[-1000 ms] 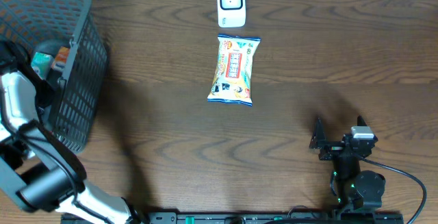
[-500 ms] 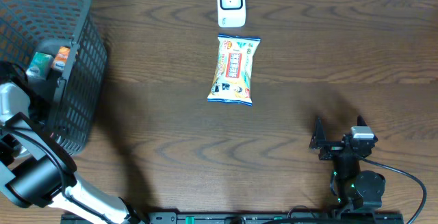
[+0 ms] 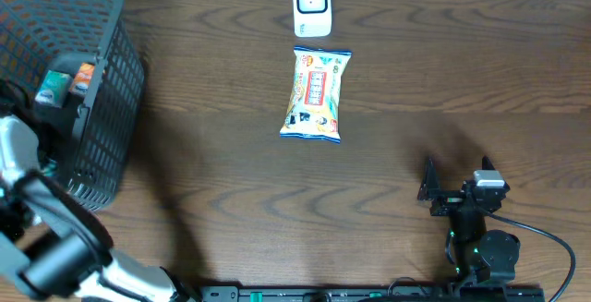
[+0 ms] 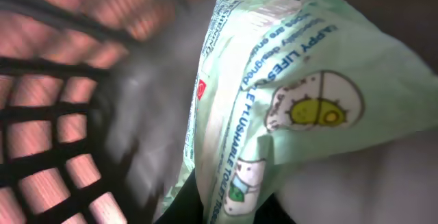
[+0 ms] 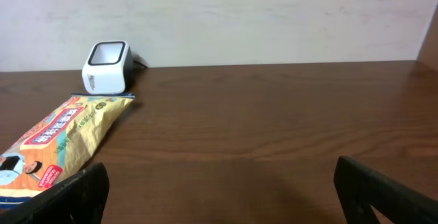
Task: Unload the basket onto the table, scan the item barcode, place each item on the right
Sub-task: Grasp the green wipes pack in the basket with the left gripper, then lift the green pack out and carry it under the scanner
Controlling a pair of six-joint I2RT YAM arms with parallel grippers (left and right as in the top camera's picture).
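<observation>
Wood table (image 3: pixel 231 191): white scanner (image 3: pixel 312 6), snack packet (image 3: pixel 317 94) just beside; mesh basket (image 3: pixel 102 108) left, seemingly on it.

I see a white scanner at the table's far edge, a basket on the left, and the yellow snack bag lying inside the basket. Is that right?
Not quite. The snack bag is not in the basket; it lies on the table, just in front of the scanner, as the overhead view shows. The scanner and basket are where you say.
</observation>
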